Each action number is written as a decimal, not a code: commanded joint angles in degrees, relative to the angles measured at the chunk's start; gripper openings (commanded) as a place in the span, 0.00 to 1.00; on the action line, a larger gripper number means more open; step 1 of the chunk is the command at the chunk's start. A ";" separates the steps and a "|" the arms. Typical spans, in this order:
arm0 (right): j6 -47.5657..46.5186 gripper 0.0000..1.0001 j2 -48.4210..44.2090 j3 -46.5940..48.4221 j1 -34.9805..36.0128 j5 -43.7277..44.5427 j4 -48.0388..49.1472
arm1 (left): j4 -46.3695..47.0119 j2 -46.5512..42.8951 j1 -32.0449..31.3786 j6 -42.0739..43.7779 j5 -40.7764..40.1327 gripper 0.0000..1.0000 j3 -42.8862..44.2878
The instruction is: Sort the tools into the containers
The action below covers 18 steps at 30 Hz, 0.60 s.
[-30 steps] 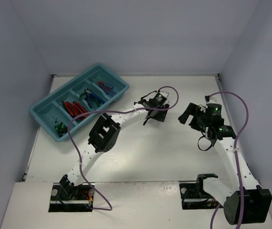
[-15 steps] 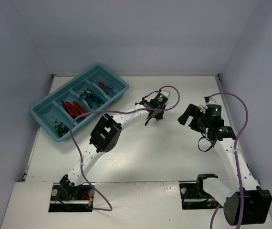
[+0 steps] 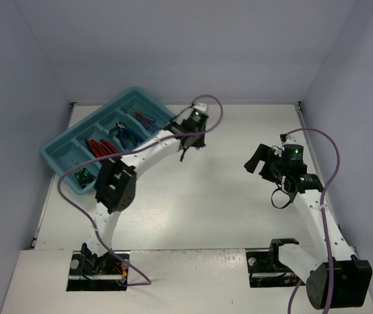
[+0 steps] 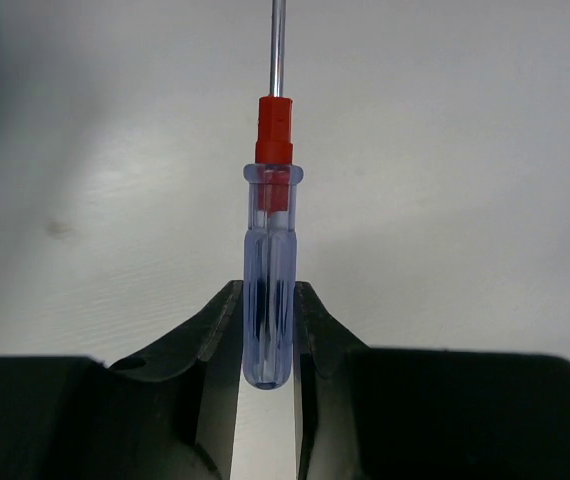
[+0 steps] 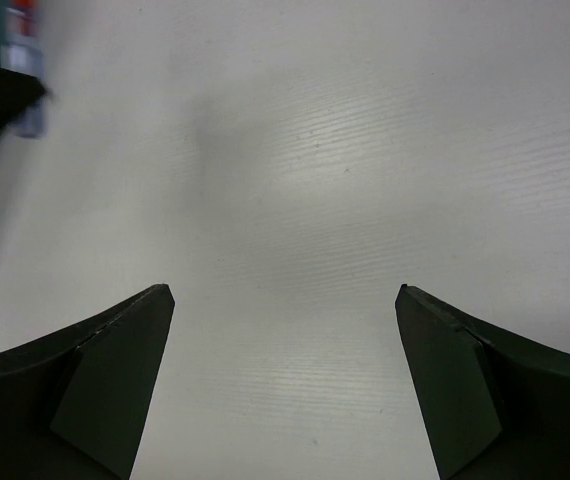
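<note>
My left gripper [image 4: 268, 292] is shut on a thin screwdriver [image 4: 271, 250] with a clear blue handle, a red collar and a steel shaft pointing away. In the top view that gripper [image 3: 184, 152] hangs above the table just right of the teal tray [image 3: 87, 122]. The tray's compartments hold red-handled cutters [image 3: 101, 148], blue-handled pliers [image 3: 127, 133], green-handled tools [image 3: 80, 175] and thin screwdrivers [image 3: 144, 118]. My right gripper [image 3: 256, 159] stands open over bare table at the right, and its fingers [image 5: 115, 360] have nothing between them.
Grey walls close the table in at the back and on both sides. A purple cable loops above each arm. The held screwdriver [image 5: 22, 60] shows at the top left of the right wrist view.
My left gripper shut on the screwdriver near the table's middle and has swung left with it toward the tray. The right arm has stayed put.
</note>
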 commanded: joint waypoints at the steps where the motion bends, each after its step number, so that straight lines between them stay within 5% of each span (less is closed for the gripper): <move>1: -1.70 0.91 0.62 1.70 -0.51 0.96 1.94 | 1.19 -13.55 7.81 -8.79 -5.63 0.00 -1.17; 15: -2.64 0.93 1.14 2.52 -0.67 -0.15 1.87 | 1.25 -4.61 20.49 -18.10 -7.92 0.00 6.30; 18: -3.00 0.93 0.85 2.17 -0.69 -0.42 1.90 | 1.36 -1.91 21.23 -18.25 -9.75 0.12 9.08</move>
